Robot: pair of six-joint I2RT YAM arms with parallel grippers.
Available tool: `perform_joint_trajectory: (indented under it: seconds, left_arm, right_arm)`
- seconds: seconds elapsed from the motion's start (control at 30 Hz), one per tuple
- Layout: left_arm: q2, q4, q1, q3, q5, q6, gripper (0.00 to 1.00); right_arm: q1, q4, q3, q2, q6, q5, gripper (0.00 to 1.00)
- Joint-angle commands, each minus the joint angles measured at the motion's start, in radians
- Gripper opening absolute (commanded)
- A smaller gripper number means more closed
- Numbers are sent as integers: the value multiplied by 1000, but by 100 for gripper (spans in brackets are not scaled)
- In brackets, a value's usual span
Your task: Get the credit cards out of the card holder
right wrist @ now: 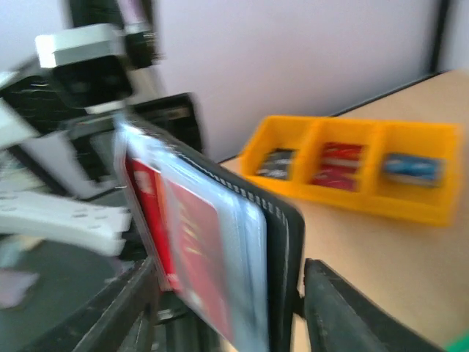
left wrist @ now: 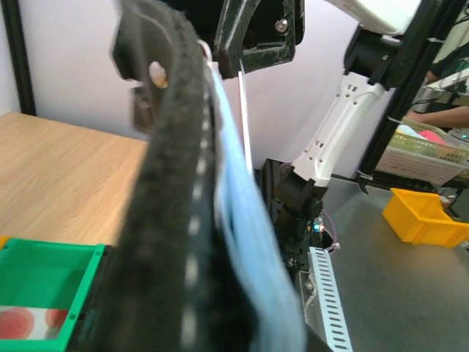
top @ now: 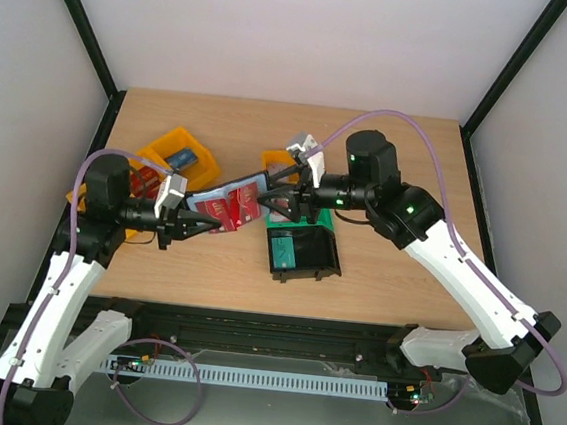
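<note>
Much of the card holder (top: 235, 190) is hard to see. It hangs open in the air between the two arms, above the surface (top: 387, 283). From the left wrist it fills the view as a blurred black edge with pale blue lining, so close that the left fingers (top: 190, 227) are hidden behind it there. From above, they are closed on its lower left edge. The credit cards (top: 244, 207) sit in its pockets with their red faces up, and the pale marks on them are too small to read. At the right wrist everything is smeared. The right fingers (right wrist: 344, 315) stand on either side of the holder's other edge with a sliver of gap showing, parted and not pinching it. Beyond them a yellow tray (right wrist: 352, 199) rests on the surface. Its three compartments hold something dark, something red and something blue, none sharp enough to name. A black bin (top: 318, 254) sits on the surface on the near side of the right fingers. A green bin (left wrist: 51, 262), cut off by the frame, holds a pale card (left wrist: 22, 323) with red spots. The surface is light wood, boxed in by white walls (top: 281, 31) and black posts (top: 81, 22). Past its edge, on a grey stretch, stands another yellow bin (left wrist: 429, 216).
</note>
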Motion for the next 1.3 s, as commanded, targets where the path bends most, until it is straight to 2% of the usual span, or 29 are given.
perform_joint_trajectory:
  seconds: [0.0,0.07,0.13,0.17,0.2,0.27,0.33,0.43,0.63,0.77,1.0,1.17,1.27]
  left_arm:
    - [-30,90,0,-26,-103,-98,2]
    - [-38,132,3,-41,-189,-155,2]
    - [-46,154,8,-54,-235,-178,2]
    - [-48,165,10,-61,-241,-187,2]
    - [-49,179,10,-68,-240,-201,2]
    - [-52,225,11,-87,-219,-249,2]
    - [-56,262,11,-98,-196,-281,2]
    - [-55,280,12,-98,-157,-304,2]
    - [-54,339,12,-104,-43,-358,2]
    - [-51,341,12,-103,-20,-358,2]
    - [-49,346,8,-102,9,-356,2]
    - [-46,323,3,-97,31,-328,2]
    - [-44,319,1,-99,40,-323,2]
  right_arm:
    - [-9,77,-25,-70,82,401,58]
    - [-17,85,-17,-87,107,503,59]
    - [-18,121,-26,-111,117,486,56]
    - [-18,147,-34,-119,125,429,52]
    - [-16,169,-38,-119,133,339,44]
    - [-1,234,-52,-95,170,115,30]
    - [57,296,-67,-54,209,-34,25]
    - [135,278,-59,22,174,-32,24]
    - [140,348,-76,62,172,-17,25]
    - [140,350,-84,76,178,-32,24]
    - [139,355,-81,104,180,-34,16]
    - [138,368,-82,108,174,-72,2]
    - [137,372,-83,117,177,-96,2]
